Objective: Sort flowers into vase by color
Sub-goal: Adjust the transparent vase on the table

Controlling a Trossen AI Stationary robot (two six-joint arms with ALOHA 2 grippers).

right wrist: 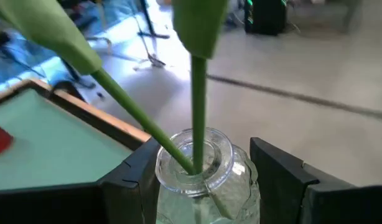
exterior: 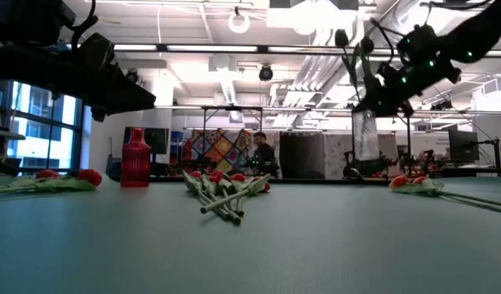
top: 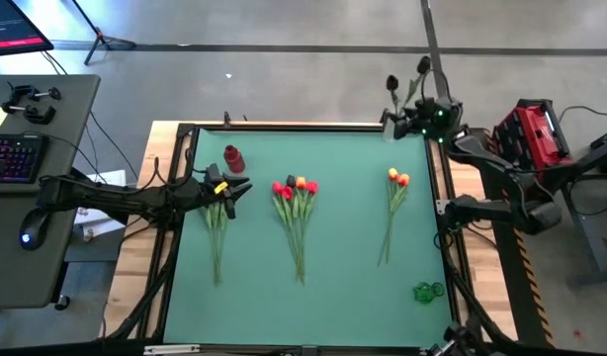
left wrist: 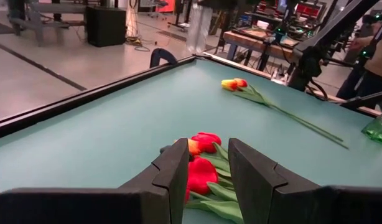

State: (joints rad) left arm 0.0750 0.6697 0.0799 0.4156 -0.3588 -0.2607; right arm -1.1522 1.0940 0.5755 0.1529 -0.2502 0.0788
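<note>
So the right gripper (top: 400, 121) is hanging out at the upper right corner of the green mat (top: 343, 247), fingers clamped around a clear vase (right wrist: 200, 168) with two dark tulips (top: 407, 79) sticking out of it. The left gripper (top: 234, 190) is sitting mid-left with its fingers parted, not holding anything, right over some stems (top: 216, 232). A red and orange bunch (top: 296, 193) is lying in the middle, an orange pair (top: 397, 180) right of it. A red vase (top: 232, 157) is standing upper left, and a green vase (top: 427, 292) is sitting lower right.
</note>
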